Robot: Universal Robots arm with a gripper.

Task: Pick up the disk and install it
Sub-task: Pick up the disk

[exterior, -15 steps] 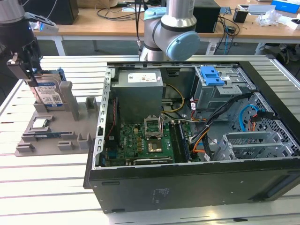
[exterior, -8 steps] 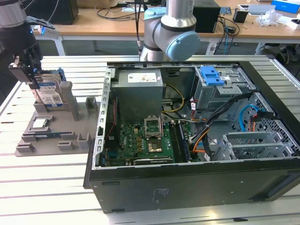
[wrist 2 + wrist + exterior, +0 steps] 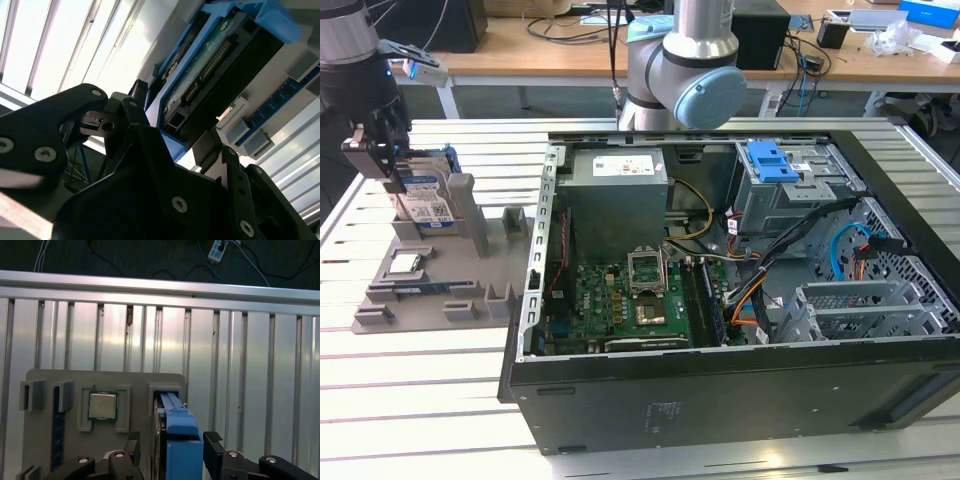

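Claw (image 3: 172,442) is pointing straight down and straddling the disk (image 3: 181,415), one black finger (image 3: 132,447) on each side of it. In the first wrist view there's a sliver of grey showing between that finger and the disk's dark edge, while the other finger sits just beside the blue carrier. So the jaws are apart, not clamped on anything.

The disk is standing on edge in a slot of the grey holder tray (image 3: 470,290), blue frame up. In the second wrist view you're looking along its connector end, with the row of pins visible between the two fingers.

Next to it on the same tray there's a square CPU chip (image 3: 102,406) lying flat in its own recess, and past that a blue memory stick (image 3: 58,425) in a narrow groove. The tray sits on the slatted aluminium counter (image 3: 420,380), at the exterior view's left.

Pose-wise, in the exterior view the wrist hangs vertical over the tray and the forearm runs up out of the top corner, well away from the arm's base (image 3: 680,60), which is behind the computer.

Further to the exterior view's right is the open computer case (image 3: 720,390) lying on its side — motherboard exposed, cables everywhere, and a grey drive cage (image 3: 790,185) with a blue latch in the far corner.
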